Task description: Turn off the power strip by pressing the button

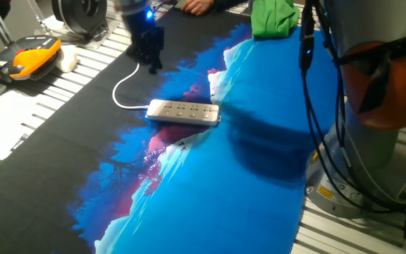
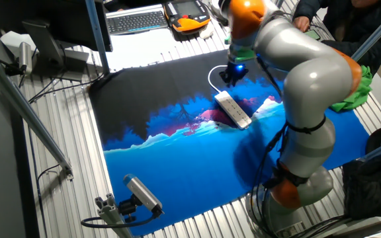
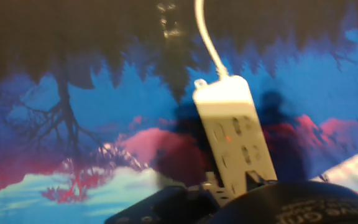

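Note:
The power strip (image 1: 183, 111) is a white bar with dark sockets, lying on the blue and black printed cloth (image 1: 245, 190). Its white cord (image 1: 122, 88) loops away from its left end. It also shows in the other fixed view (image 2: 233, 109) and in the hand view (image 3: 232, 137), where an orange-red spot shows on its face. My gripper (image 1: 146, 49) is dark and hangs above the cloth beyond the cord end of the strip, apart from it. It also shows in the other fixed view (image 2: 232, 75). No view shows a gap or a touch between the fingertips.
A green cloth (image 1: 273, 17) lies at the far edge. An orange and black device (image 1: 30, 56) lies at the far left, and a keyboard (image 2: 137, 21) nearer than it. My arm's base (image 1: 379, 85) with cables stands at the right. A camera on a stand (image 2: 141, 195) sits at the near edge.

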`<state>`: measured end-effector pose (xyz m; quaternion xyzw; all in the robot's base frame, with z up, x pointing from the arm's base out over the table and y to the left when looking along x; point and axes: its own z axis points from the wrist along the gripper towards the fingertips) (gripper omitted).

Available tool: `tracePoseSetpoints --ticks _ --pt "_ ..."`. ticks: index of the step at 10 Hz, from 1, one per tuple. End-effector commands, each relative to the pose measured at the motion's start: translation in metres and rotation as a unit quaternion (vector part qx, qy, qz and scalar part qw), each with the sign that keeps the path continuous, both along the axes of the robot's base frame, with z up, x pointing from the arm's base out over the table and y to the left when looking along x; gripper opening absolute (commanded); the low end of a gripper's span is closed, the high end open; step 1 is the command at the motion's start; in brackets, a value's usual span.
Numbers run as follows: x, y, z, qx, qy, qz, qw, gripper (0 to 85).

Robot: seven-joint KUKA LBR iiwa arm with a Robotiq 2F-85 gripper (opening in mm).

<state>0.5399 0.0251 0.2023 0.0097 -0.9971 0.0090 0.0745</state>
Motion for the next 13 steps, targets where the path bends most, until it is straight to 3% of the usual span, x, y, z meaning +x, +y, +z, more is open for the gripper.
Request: tracePoseSetpoints --ticks 1,3,7,9,11,13 --pt "0.0047 0.006 -0.016 -0.003 -0.004 0.019 0.9998 51.0" --pt "0.0108 0.011 -0.055 -0.001 -0.022 0.033 0.9992 51.0" --pt "-0.0007 0.010 -0.109 0.002 -0.043 0.031 0.9986 51.0" --pt "-0.0046 0.007 -0.127 0.015 -0.053 0.024 0.9982 51.0" --pt "-0.0047 0.010 -0.139 0.006 -0.059 0.023 0.9980 51.0" --pt "-0.0054 0.007 -0.149 0.008 -0.062 0.027 0.9977 51.0"
